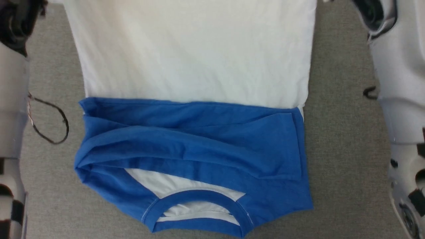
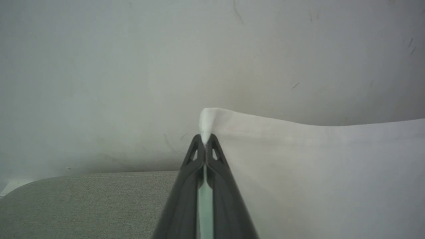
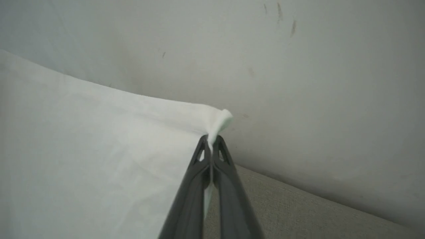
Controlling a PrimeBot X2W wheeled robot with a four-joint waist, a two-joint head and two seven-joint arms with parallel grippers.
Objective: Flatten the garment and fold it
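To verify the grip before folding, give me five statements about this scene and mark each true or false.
1. The left claw is shut on a white corner of the T-shirt. True.
2. The right claw is open, clear of cloth. False: it is shut on another white corner.
3. The blue neckband lies at the bottom of the head view. True.
4. The blue sleeves spread out sideways. False: they are folded across the shirt.
5. The T-shirt rests on bare wood. False: on a grey woven surface.

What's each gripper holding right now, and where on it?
Both hold the T-shirt: the left gripper pinches one corner of its white edge, the right gripper the opposite corner, jaws shut on the fabric.
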